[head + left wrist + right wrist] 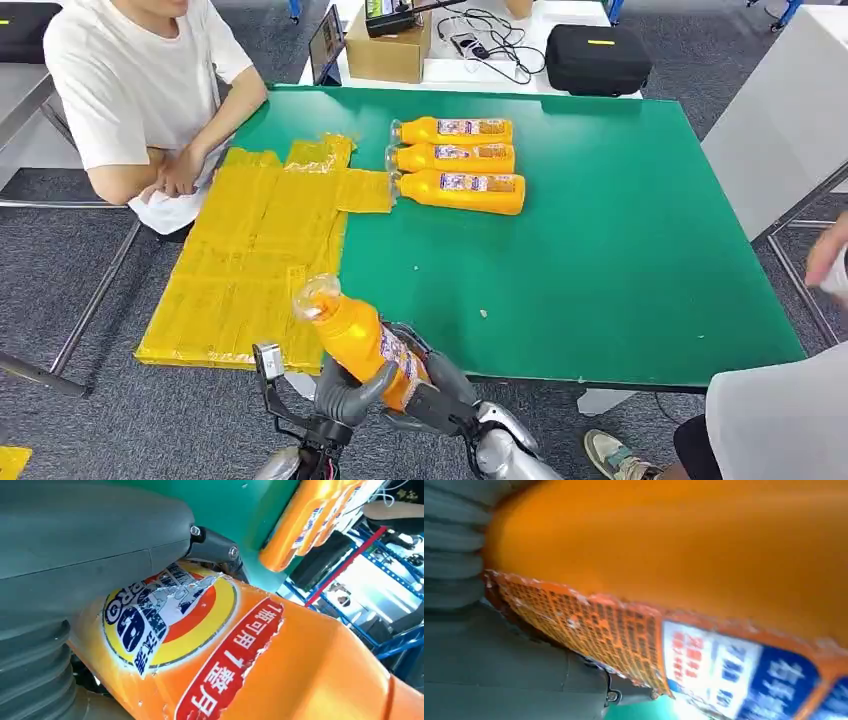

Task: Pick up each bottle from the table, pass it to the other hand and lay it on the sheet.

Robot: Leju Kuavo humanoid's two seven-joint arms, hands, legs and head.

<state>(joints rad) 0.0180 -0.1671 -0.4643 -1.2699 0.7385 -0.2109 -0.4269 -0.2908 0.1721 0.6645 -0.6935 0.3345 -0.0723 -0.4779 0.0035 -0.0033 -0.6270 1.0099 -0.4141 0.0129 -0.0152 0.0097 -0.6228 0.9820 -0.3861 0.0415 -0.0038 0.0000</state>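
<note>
An orange bottle (352,332) with a clear cap is held tilted above the table's near edge, cap pointing up and to the left. My left hand (350,398) wraps its thumb round the bottle's lower body. My right hand (442,398) touches the same bottle from the other side. In the left wrist view the thumb (85,550) presses on the labelled bottle (300,670). The right wrist view has the bottle (674,540) lying against the right hand (499,670). The yellow sheet (255,250) lies on the table's left part, bare. Three more orange bottles (460,158) lie side by side beyond it.
The green table (620,250) stretches ahead. A person in a white shirt (140,90) sits at the far left, hands by the sheet's edge. Another person (790,420) stands at the right. A cardboard box (390,50) and a black case (598,58) sit on the white table behind.
</note>
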